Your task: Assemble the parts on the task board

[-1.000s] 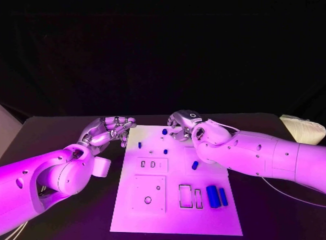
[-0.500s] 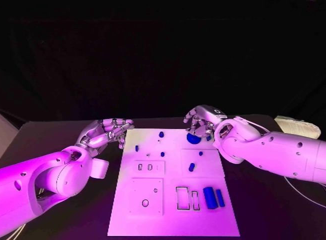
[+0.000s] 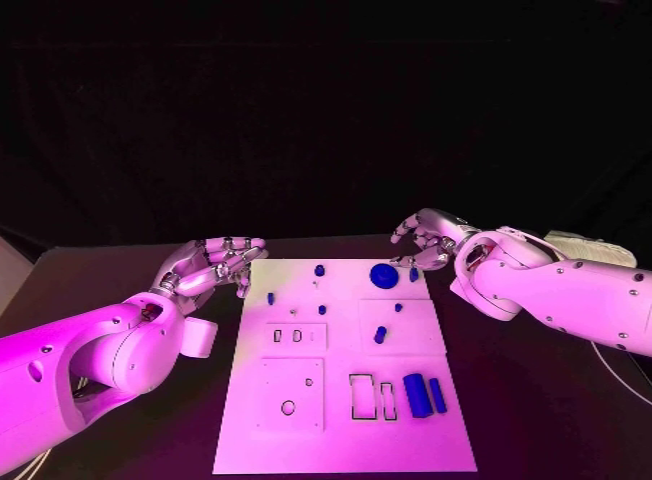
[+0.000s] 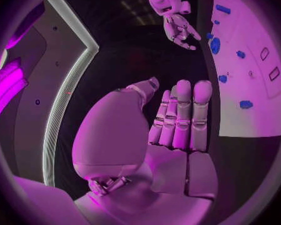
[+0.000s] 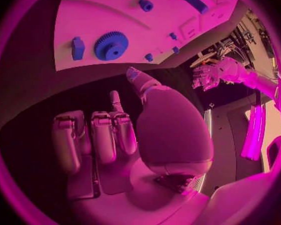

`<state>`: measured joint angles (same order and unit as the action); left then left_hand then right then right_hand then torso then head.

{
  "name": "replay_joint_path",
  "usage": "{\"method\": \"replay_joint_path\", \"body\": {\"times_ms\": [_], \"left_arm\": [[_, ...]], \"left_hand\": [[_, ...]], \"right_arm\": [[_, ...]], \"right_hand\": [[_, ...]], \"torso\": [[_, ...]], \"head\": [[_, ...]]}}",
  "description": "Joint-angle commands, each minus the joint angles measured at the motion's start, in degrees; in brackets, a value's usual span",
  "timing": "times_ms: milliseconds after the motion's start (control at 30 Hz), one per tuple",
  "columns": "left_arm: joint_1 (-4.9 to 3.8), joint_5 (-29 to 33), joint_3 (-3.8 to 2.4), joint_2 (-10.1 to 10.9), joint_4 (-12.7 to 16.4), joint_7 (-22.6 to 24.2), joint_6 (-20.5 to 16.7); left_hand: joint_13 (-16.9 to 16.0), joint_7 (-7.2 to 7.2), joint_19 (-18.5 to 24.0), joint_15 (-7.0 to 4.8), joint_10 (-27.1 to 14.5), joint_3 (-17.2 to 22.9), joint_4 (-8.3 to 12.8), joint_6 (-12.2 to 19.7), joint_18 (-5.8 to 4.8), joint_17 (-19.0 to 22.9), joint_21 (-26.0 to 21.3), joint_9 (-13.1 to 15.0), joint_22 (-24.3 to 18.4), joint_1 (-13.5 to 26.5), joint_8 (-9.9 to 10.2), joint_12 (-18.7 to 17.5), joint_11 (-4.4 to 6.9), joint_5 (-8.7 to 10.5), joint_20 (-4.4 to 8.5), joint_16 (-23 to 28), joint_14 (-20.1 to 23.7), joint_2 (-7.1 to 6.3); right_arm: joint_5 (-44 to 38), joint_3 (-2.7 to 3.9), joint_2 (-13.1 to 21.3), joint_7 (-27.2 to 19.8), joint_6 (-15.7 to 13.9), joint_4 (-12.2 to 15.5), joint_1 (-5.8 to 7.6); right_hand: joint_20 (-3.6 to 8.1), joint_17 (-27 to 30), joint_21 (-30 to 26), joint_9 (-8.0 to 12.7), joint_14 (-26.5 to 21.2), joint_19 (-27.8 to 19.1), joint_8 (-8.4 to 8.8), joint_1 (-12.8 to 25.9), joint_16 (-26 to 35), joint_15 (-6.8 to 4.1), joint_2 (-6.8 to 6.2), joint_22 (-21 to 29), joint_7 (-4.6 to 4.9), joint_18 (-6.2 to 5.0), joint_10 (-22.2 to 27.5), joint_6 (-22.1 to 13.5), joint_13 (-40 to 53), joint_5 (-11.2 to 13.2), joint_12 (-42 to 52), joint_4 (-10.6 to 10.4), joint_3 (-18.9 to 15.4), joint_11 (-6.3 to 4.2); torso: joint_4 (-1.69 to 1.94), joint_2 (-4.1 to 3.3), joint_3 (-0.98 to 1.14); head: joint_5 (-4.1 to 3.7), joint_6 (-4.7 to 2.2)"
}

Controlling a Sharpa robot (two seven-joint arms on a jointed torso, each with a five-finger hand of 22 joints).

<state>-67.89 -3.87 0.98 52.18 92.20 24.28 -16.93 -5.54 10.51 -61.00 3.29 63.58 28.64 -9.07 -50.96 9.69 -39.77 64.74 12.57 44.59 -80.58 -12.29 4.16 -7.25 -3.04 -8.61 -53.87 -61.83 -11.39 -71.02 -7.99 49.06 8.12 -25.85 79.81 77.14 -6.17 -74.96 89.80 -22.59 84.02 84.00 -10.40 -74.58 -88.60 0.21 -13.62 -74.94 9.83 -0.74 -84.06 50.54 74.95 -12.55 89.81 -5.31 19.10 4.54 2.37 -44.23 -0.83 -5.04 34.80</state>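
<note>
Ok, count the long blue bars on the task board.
2, side by side at the task board's near right: thicker bar beside the cutouts, thinner bar nearer the edge. None looks hidden.

My left arm (image 3: 81,355) reaches in over the table, its hand (image 3: 208,263) held just off the board's far-left corner, fingers (image 4: 184,112) laid side by side and nearly straight, thumb apart, nothing in it. My right arm (image 3: 586,300) comes in bent at the wrist, and its hand (image 3: 430,238) hangs with fingers (image 5: 100,135) loosely curled and spread, thumb out, holding nothing
</note>
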Motion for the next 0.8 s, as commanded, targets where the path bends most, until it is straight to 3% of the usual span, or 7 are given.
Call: {"method": "replay_joint_path", "body": {"times_ms": [33,267,367,633,800], "left_arm": [[-0.05,0.0,-0.04,-0.2,0.1,0.5,1.3],[-0.05,-0.1,-0.04,-0.2,0.1,0.5,1.4],[-0.05,-0.1,-0.04,-0.2,0.1,0.5,1.4],[-0.05,-0.1,-0.04,-0.2,0.1,0.4,1.5],[-0.05,-0.1,-0.04,-0.2,0.1,0.4,1.5]], "left_hand": [[0.1,0.02,-0.4,-0.33,-0.6,0.2,0.4,0.6,-0.81,0.1,0.9,0.1,1.0,0.7,0.3,0.4,0.07,0.13,0.08,-0.1,-0.4,0.1],[0.1,0.01,-0.5,-0.34,-0.7,0.2,0.5,0.6,-0.84,0.1,1.1,0.1,1.2,0.8,0.3,0.4,0.08,0.13,0.1,-0.2,-0.6,0.1],[0.1,0.01,-0.5,-0.34,-0.7,0.2,0.5,0.6,-0.84,0.1,1.1,0.1,1.2,0.8,0.3,0.4,0.08,0.13,0.1,-0.2,-0.6,0.1],[0.1,0.0,-0.5,-0.35,-0.7,0.2,0.5,0.6,-0.84,0.1,1.1,0.1,1.3,0.8,0.3,0.4,0.08,0.13,0.1,-0.2,-0.6,0.09],[0.1,0.0,-0.5,-0.35,-0.7,0.2,0.5,0.6,-0.84,0.1,1.1,0.1,1.3,0.8,0.3,0.4,0.08,0.13,0.1,-0.2,-0.6,0.09]], "right_arm": [[-0.1,-0.02,-0.7,2.1,4.0,-0.7,-0.25],[-1.6,-0.07,-1.9,4.1,4.6,-1.1,-0.97],[-2.1,-0.08,-2.3,4.9,4.8,-1.4,-1.14],[-2.8,-0.1,-3.1,6.1,5.0,-1.9,-1.62],[-3.2,-0.1,-3.4,6.6,4.7,-2.1,-1.84]], "right_hand": [[-0.5,-11.3,0.2,0.1,5.2,6.0,0.05,-0.4,-0.3,0.48,0.63,-15.1,-0.08,0.74,-5.9,-0.6,15.0,-0.4,0.2,-0.1,-0.6,0.42],[-0.65,-12.3,0.2,0.1,5.4,6.0,-0.09,-0.6,-0.6,0.61,0.9,-15.1,-0.02,0.74,-5.9,-0.6,15.0,-0.8,0.2,-0.8,-1.9,0.51],[-0.67,-12.4,0.2,0.1,5.4,6.0,-0.15,-0.6,-0.6,0.63,0.92,-15.1,-0.02,0.74,-5.9,-0.5,15.0,-0.8,0.2,-1.0,-2.3,0.51],[-0.69,-12.5,0.2,0.0,5.4,6.0,-0.24,-0.7,-0.7,0.63,1.04,-15.1,-0.05,0.74,-5.9,-0.4,15.0,-0.8,0.2,-1.2,-2.6,0.51],[-0.69,-12.4,0.2,0.0,5.4,6.0,-0.27,-0.8,-0.7,0.63,1.14,-15.1,-0.06,0.74,-5.9,-0.4,15.0,-0.9,0.2,-1.2,-2.6,0.5]], "torso": [[0.06,-0.1,0.0],[0.07,-0.08,-0.13],[0.01,-0.04,-0.15],[-0.05,-0.04,-0.12],[-0.02,0.0,-0.1]], "head": [[0.05,0.08],[0.2,0.43],[0.32,0.17],[-0.04,0.64],[0.35,0.88]]}}
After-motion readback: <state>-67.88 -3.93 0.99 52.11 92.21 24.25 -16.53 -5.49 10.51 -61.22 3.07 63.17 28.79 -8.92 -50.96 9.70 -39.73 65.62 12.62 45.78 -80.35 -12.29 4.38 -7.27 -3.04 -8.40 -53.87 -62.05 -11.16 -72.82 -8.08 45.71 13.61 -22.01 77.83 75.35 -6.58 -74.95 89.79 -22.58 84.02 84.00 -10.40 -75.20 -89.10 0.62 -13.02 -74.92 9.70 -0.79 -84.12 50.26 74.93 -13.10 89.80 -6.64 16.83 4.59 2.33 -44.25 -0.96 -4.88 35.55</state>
